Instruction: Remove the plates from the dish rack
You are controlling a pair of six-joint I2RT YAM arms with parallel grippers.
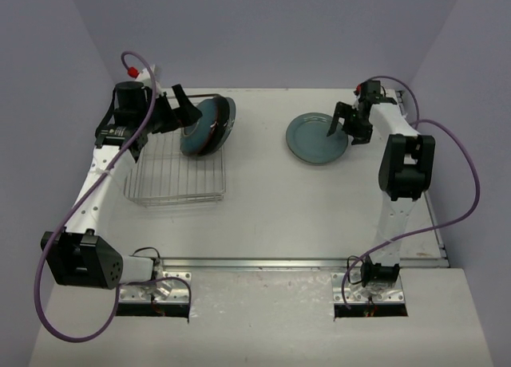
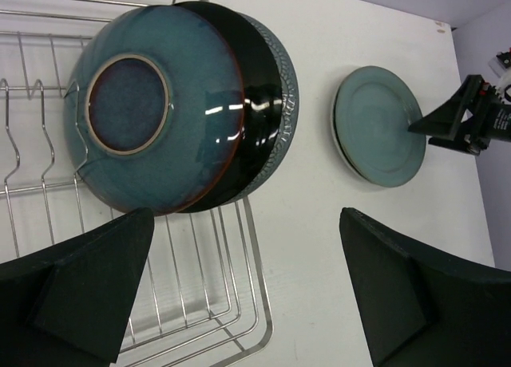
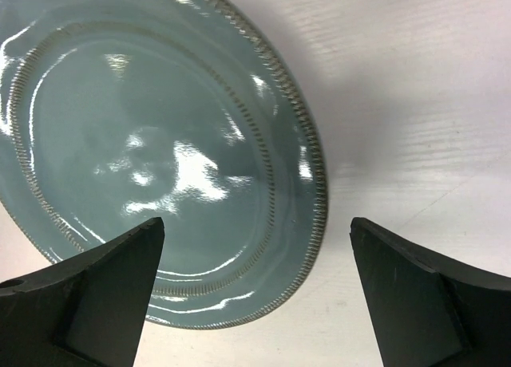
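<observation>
1. The left gripper [image 2: 247,303] is nearest the lens. Its jaws are spread wide and hold nothing, and it hangs over the far right part of the dish rack [image 2: 204,303].
2. Rack contents: three plates stand on edge, pressed together at the rack's far right end.
   - A teal plate [image 2: 160,136] has its underside toward the left gripper.
   - A dark glossy plate [image 2: 259,104] stands behind it.
   - A grey-blue ribbed plate [image 2: 291,88] is outermost.
3. These three plates lie ahead of the left fingers [image 2: 80,291], not between them. No contact is visible.
4. A flat grey-blue plate [image 3: 144,136] lies on the table [image 3: 415,104], right of the rack and well apart from it.
5. The right gripper [image 3: 255,295] has its jaws wide and holds nothing. It sits over the flat plate's edge farthest from the rack; contact cannot be determined.
6. The rack's raised right side wire runs just beside the outermost standing plate.
</observation>
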